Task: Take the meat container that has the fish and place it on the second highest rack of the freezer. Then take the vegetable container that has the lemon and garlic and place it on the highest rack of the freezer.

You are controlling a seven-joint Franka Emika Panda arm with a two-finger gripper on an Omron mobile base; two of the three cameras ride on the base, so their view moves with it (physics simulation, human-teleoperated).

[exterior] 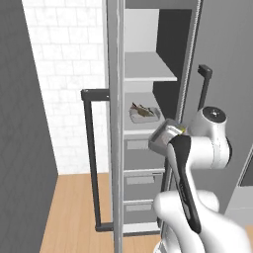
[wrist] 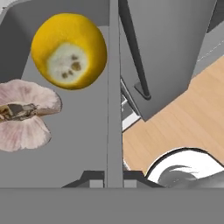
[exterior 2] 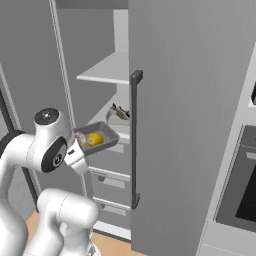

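Hand: we see our hand clamped on the rim of the vegetable container, its two finger tips pressed close together on either side of the thin grey wall at the bottom of the hand view.
Vegetable container: we hold it in the air in front of the open freezer, below the highest shelf and roughly level with the shelf that carries the fish. It is a shallow grey tray, tilted a little in the right base view.
Lemon: the lemon lies inside the held container, near its wall; in the right base view it shows as a yellow spot in the tray.
Garlic: the garlic lies just beside the lemon in the same tray, pale pink with a brown stem end.
Meat container: we see the meat container resting on the second highest rack, a pale tray just above the grey drawers.
Fish: the fish lies on that tray; in the right base view it is a small dark shape partly hidden behind the door edge.
Highest rack: the highest rack is a light-grey shelf above the fish.
Door: the freezer door stands open, with its long black bar handle facing us.
Floor: we see wooden floor below the freezer.
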